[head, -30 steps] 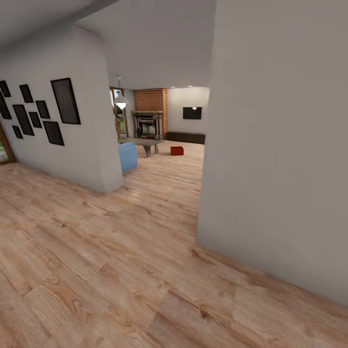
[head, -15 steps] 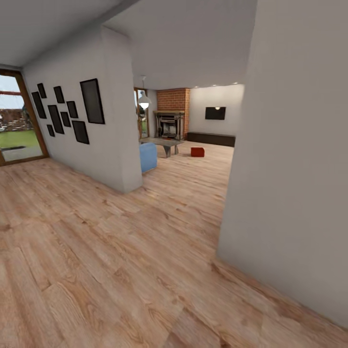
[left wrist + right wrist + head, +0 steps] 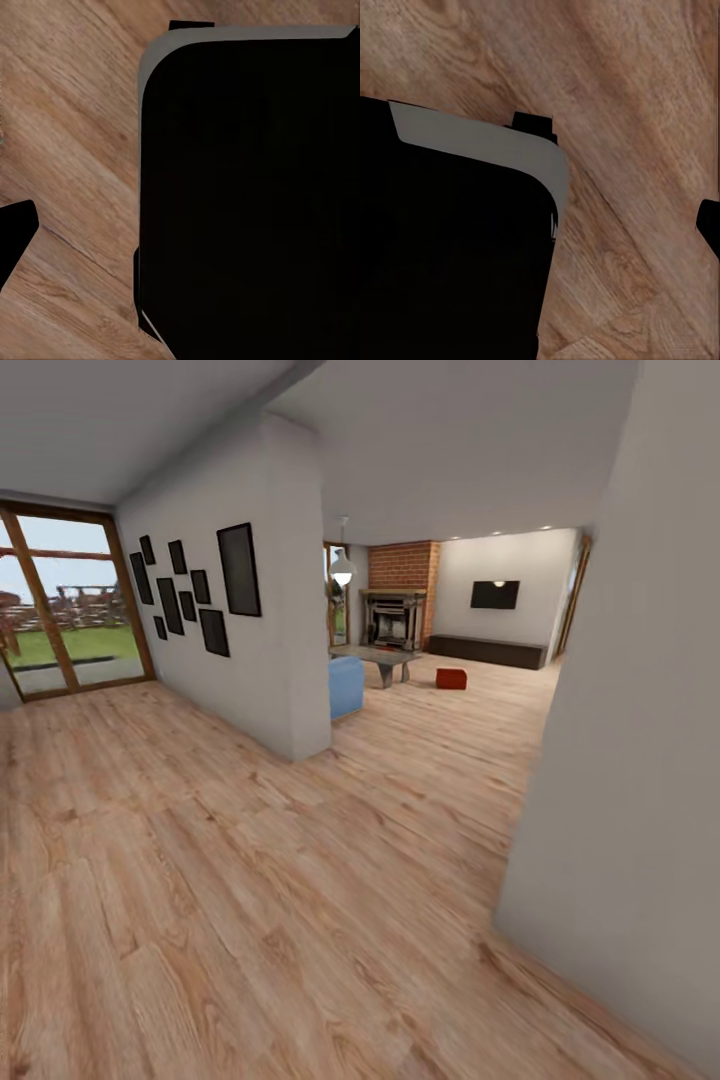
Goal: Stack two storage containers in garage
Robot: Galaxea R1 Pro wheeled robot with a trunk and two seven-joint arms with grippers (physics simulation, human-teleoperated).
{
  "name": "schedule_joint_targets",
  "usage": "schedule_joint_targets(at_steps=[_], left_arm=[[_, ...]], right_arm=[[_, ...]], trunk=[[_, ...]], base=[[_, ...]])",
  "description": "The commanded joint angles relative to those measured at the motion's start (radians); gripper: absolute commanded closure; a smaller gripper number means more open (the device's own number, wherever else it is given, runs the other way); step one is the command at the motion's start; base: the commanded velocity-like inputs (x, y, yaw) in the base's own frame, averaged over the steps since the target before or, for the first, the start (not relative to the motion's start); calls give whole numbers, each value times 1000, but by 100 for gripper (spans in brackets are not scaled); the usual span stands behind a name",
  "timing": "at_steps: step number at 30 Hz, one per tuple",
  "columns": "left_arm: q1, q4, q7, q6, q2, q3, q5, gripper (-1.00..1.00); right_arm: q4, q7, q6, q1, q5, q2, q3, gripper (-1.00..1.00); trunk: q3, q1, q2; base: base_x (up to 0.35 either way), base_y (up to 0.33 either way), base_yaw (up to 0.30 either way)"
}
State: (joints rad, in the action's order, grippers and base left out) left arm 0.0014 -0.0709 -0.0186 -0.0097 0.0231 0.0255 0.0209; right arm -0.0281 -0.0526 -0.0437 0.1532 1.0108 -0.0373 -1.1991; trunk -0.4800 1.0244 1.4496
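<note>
Head view: the whole picture is shifted against the earlier ones, so the camera is judged to have turned left; nothing in the room is taken to have moved. A glass door (image 3: 60, 600) with a wood frame is now brought into sight at the left, and the living room (image 3: 470, 660) is opened wider between the partition wall (image 3: 270, 640) and the near wall (image 3: 640, 760). One container (image 3: 451, 678) is seen far off on the plank floor (image 3: 250, 880), beside the table (image 3: 385, 658) and before the fireplace (image 3: 392, 618); a second is not made out. The fetch is judged not yet begun; the approach is under way.

Left wrist view: a dark body part (image 3: 247, 195) is shown over planks; the arm is judged tucked, pointing down. Pincer state cannot be told.

Right wrist view: a like dark part (image 3: 450, 247) is shown over planks. Pincer state cannot be told.
</note>
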Motion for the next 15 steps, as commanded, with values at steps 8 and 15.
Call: schedule_joint_targets(at_steps=[8,15], left_arm=[[0,-1,-1,-1,0,2,3,-100],[0,-1,-1,-1,0,2,2,-100]], right_arm=[[-3,-6,-4,0,11,1,-8,-100],[-3,-6,-4,0,11,1,-8,-100]], trunk=[[-1,1,0],[-1,1,0]], base=[[321,0,44],[320,0,3]])
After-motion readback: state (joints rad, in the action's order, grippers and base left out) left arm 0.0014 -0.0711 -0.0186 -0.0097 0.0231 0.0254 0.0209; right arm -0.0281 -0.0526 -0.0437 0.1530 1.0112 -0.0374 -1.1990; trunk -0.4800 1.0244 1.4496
